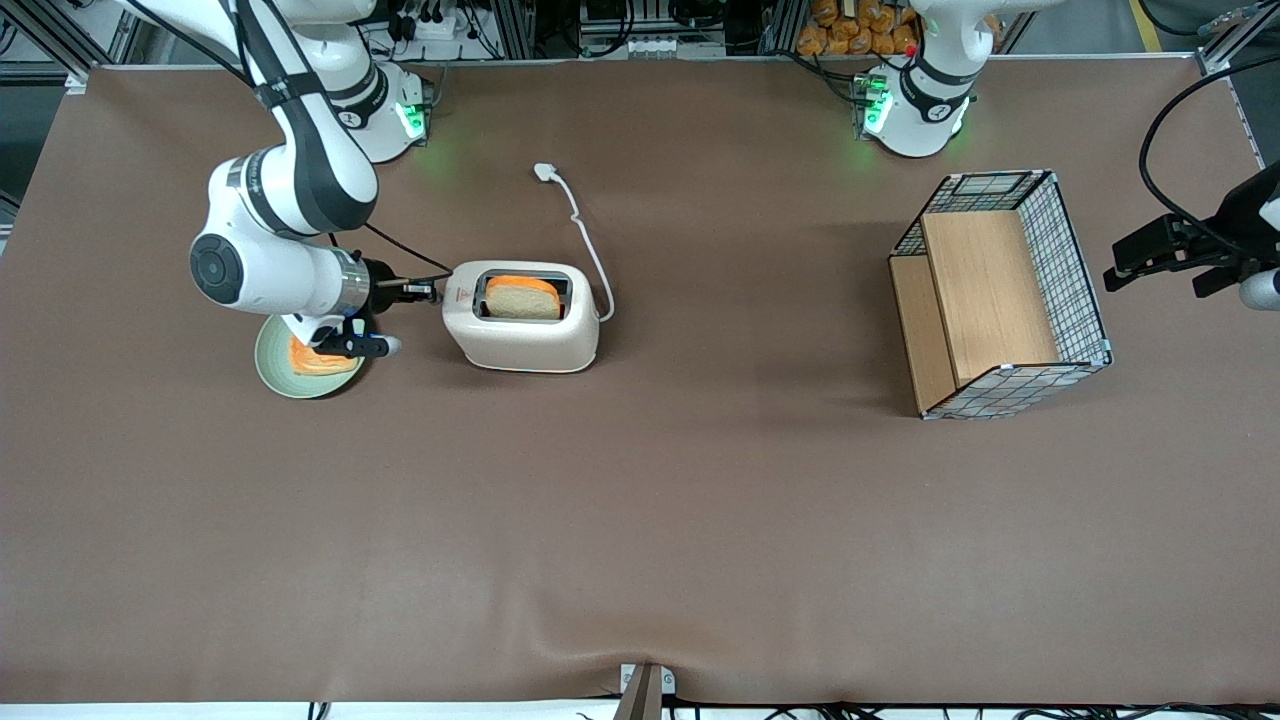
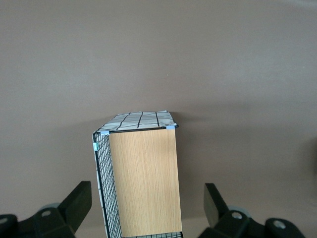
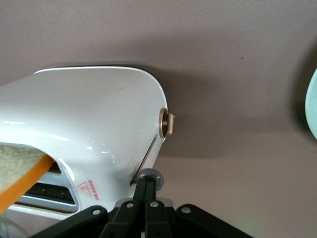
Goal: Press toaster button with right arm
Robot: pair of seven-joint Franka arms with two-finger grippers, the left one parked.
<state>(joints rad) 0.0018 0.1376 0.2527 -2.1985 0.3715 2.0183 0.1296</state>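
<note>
The cream-white toaster (image 1: 520, 340) stands on the brown table with a slice of bread (image 1: 520, 297) upright in its slot. The right arm (image 1: 290, 190) reaches in from the working arm's end of the table, and its black gripper (image 1: 418, 291) is at the toaster's short end by the red triangle mark (image 1: 458, 293). In the right wrist view the gripper (image 3: 146, 183) is shut with nothing between its fingers, its tips resting on the grey toaster button (image 3: 159, 179) beside the toaster body (image 3: 99, 114). A brown round dial (image 3: 166, 124) sits on the same end.
A green plate (image 1: 272, 375) with a toast slice (image 1: 318, 360) lies under the right arm's wrist; its rim shows in the wrist view (image 3: 313, 104). The white cord runs to a plug (image 1: 545, 172). A wire-and-wood basket (image 1: 1000, 290) (image 2: 143, 178) lies toward the parked arm's end.
</note>
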